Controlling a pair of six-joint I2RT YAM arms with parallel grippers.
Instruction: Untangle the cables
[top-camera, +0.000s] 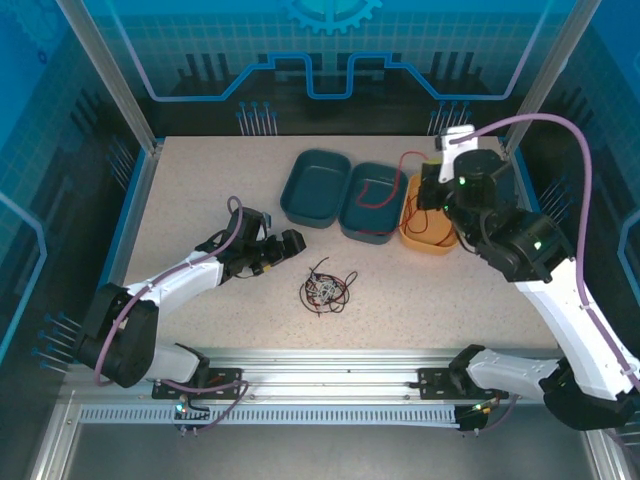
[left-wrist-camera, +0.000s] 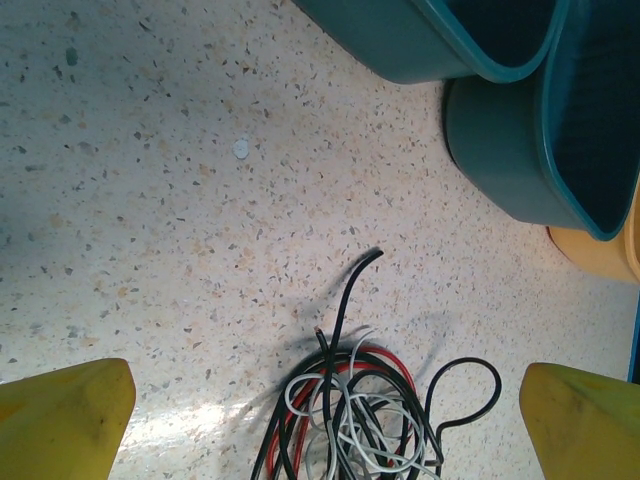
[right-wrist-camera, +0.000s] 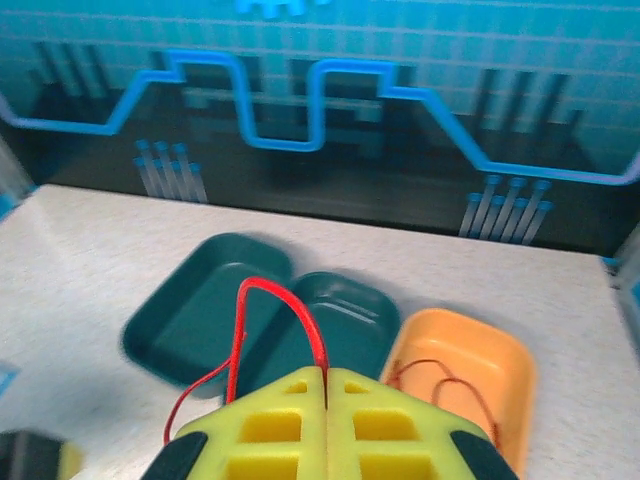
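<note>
pinching a thin red cable (right-wrist-camera: 270, 288) in its pressed-together jaws, the right gripper (right-wrist-camera: 325, 378) holds it above the dark teal plastic tray (top-camera: 352, 222) and orange plastic tray (top-camera: 428, 243), where its slack drapes. that one looks freed. a knot of black, white and red cables (top-camera: 325, 288) is left on the speckled table (top-camera: 200, 200), beside the spread left gripper (left-wrist-camera: 322, 415).

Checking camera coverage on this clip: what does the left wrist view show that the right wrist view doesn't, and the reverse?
Left wrist, not right wrist: the tangle of black, red and white cables lying loose, framed by the wide-open left end effector.
Right wrist, not left wrist: the right end effector shut on a red cable that arches up in front of the trays, and the blue-patterned back wall.
Both: the two teal trays, the orange tray and the speckled table.
</note>
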